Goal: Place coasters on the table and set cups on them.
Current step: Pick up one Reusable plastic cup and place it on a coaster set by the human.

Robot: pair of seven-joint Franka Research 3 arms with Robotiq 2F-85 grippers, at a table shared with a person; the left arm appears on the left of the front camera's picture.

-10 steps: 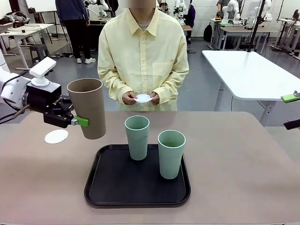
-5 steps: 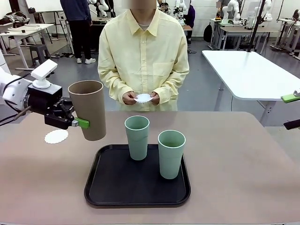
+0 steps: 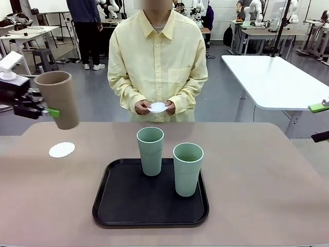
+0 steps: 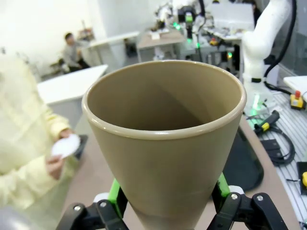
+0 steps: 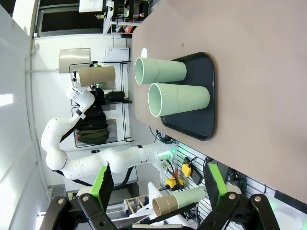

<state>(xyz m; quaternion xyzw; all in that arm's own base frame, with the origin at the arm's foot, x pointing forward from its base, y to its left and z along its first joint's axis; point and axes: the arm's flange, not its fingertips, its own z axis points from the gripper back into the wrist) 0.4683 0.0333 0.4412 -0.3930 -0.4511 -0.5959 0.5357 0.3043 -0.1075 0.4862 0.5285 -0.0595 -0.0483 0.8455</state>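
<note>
My left gripper is shut on the brown cup and holds it in the air, slightly tilted, over the table's far left corner. A white coaster lies on the table just below and in front of the cup. In the left wrist view the brown cup sits between the green pads. Two pale green cups stand upright on the black tray. The person's hands hold another coaster at the far edge. My right gripper is open and empty, off the table's right side.
A white-topped table stands behind on the right. The person stands close against the far edge at the middle. The tan top is bare to the right of the tray.
My left arm has carried the brown cup to the left, from beside the tray to above the far left corner. The green cups, the coaster and the person's hands have stayed put.
</note>
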